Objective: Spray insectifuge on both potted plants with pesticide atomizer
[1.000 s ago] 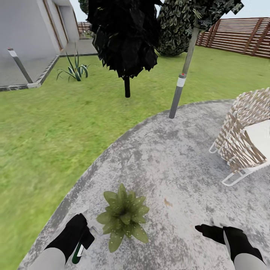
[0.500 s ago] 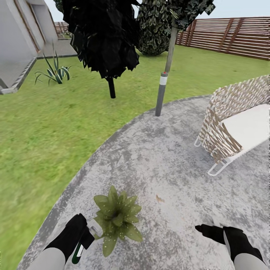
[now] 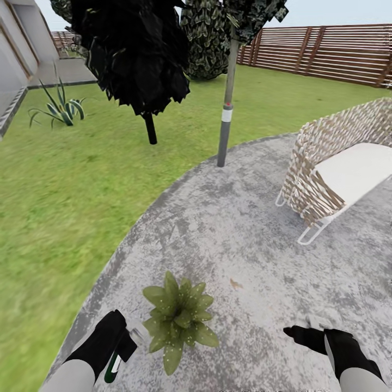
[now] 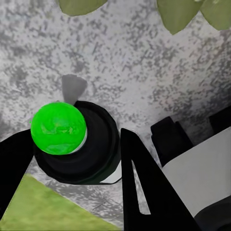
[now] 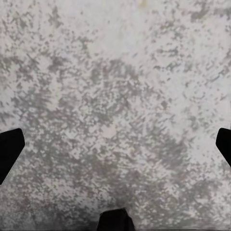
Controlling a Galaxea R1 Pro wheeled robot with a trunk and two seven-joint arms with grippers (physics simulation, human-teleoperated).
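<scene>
1. A round grey paved patio [image 3: 256,239] with a mottled, speckled surface fills the lower right of the head view.
2. Bright green lawn [image 3: 65,190] curves around the patio's left and far edges.
3. A woven wicker chair [image 3: 326,163] with a white seat cushion stands on the patio at the right.
4. A slim grey pole [image 3: 224,130] with a white band rises at the patio's far edge.
5. A dark-leaved tree [image 3: 136,54] stands on the grass beyond.
6. A spiky striped plant [image 3: 57,109] grows at far left, near a grey building wall [image 3: 16,38].
7. A brown slatted fence [image 3: 332,51] runs along the back right under a pale sky.
</scene>
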